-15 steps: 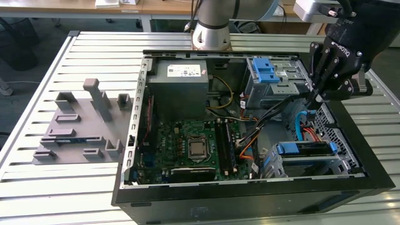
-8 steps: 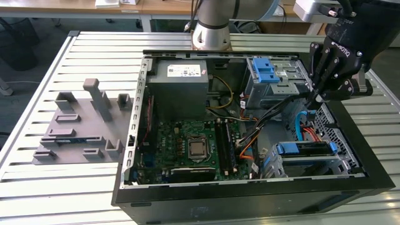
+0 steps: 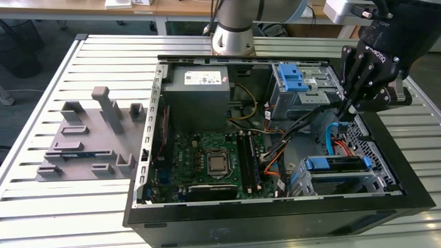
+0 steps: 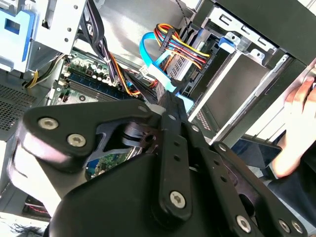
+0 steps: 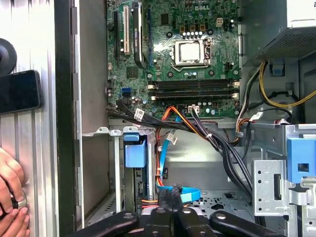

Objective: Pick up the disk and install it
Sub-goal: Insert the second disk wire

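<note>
The disk [image 3: 337, 164] lies flat in the lower metal bay at the exterior view's right front corner of the open computer case, with a blue carrier tab at each end. Coloured cables run into its back. In the first wrist view one blue end tab of the disk [image 5: 134, 150] shows in the bay. My gripper [image 3: 344, 108] hangs above and behind the disk, just inside the case's right wall. Its fingers are shut with nothing visibly between them. The fingertips [image 5: 170, 193] stand close over a blue ribbon cable [image 5: 190, 194].
A grey power supply [image 3: 200, 98], the motherboard [image 3: 214, 160] and an upper drive cage [image 3: 296, 80] with two blue tabs fill the case. Bundled cables [image 5: 217, 143] cross under the gripper. A grey fixture [image 3: 90, 139] lies on the slatted table. A person's hand [image 5: 10, 202] rests beside the case.
</note>
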You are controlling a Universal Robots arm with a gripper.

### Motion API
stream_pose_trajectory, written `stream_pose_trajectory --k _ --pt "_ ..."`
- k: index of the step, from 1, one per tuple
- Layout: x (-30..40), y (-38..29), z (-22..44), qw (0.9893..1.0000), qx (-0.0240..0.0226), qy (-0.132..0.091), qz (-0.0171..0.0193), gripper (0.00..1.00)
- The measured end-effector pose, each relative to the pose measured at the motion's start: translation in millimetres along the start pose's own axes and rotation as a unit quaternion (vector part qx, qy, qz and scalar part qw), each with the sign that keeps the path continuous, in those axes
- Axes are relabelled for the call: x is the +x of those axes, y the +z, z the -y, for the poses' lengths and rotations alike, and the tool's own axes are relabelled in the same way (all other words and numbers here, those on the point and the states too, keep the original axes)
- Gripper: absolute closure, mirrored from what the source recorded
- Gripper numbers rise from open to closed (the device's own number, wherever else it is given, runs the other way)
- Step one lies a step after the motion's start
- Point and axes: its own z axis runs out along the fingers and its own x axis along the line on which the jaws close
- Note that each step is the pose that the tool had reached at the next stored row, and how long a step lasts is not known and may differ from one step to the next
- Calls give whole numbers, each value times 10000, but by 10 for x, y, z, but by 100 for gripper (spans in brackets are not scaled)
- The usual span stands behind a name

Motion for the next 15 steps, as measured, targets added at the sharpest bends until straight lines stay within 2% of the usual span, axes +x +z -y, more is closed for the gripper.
stream_pose_trajectory --k 1,8,9,15 --pt "0 0 0 10000 0 0 0 83" --pt "0 -1 0 10000 0 0 -2 81" --pt "0 0 0 10000 0 0 -2 75" --pt "0 0 0 10000 0 0 -3 75"
